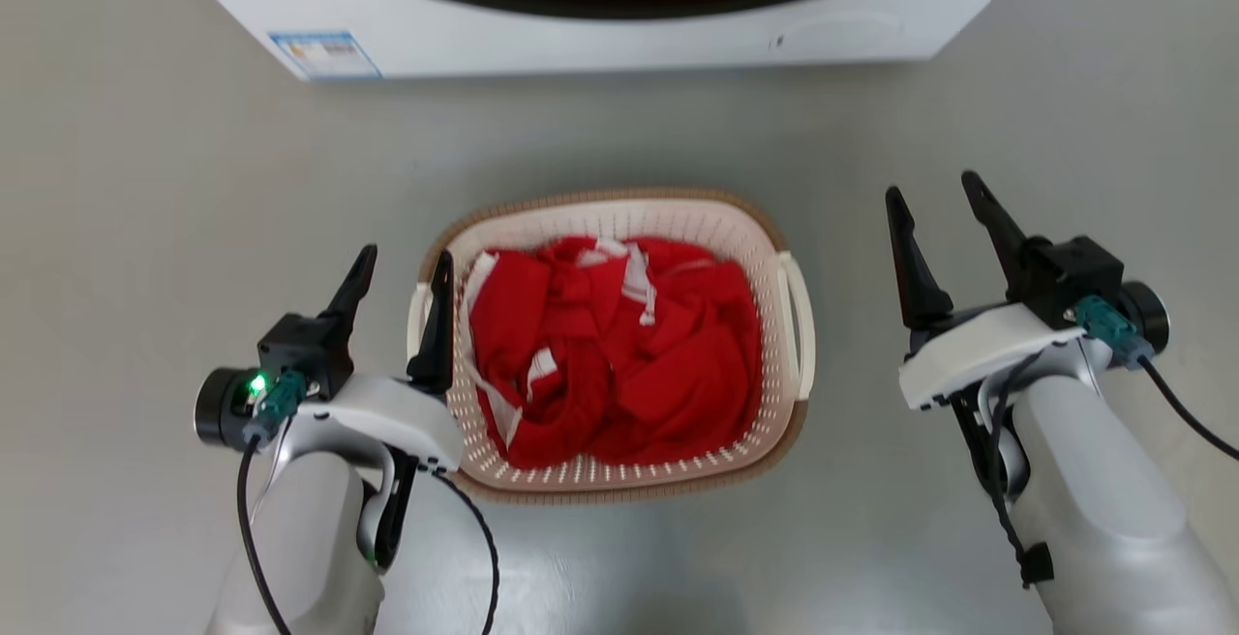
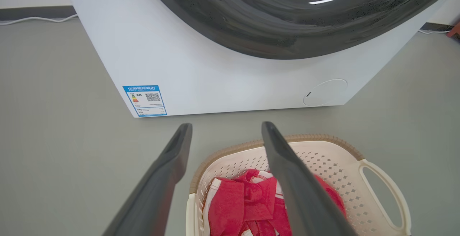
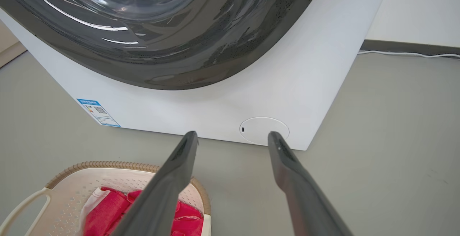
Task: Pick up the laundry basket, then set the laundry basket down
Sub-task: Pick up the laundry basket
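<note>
The laundry basket [image 1: 745,238] stands on the grey floor in the middle of the head view, cream-white and perforated, with a brown woven-look rim and white side handles, full of red and white cloth. My left gripper [image 1: 405,267] hovers open at the basket's left side, one finger over the left rim and the other outside it, nothing between them. In the left wrist view the basket [image 2: 334,157] lies under my left gripper [image 2: 226,128]. My right gripper [image 1: 934,192] is open, well to the right of the basket and apart from it. In the right wrist view the basket [image 3: 72,182] sits lower left of my right gripper [image 3: 233,135].
A white washing machine [image 1: 619,35] with a dark round door stands just beyond the basket, a blue label [image 1: 324,54] on its lower front. A white cable [image 3: 409,54] runs along the wall base behind it. Bare grey floor lies on both sides of the basket.
</note>
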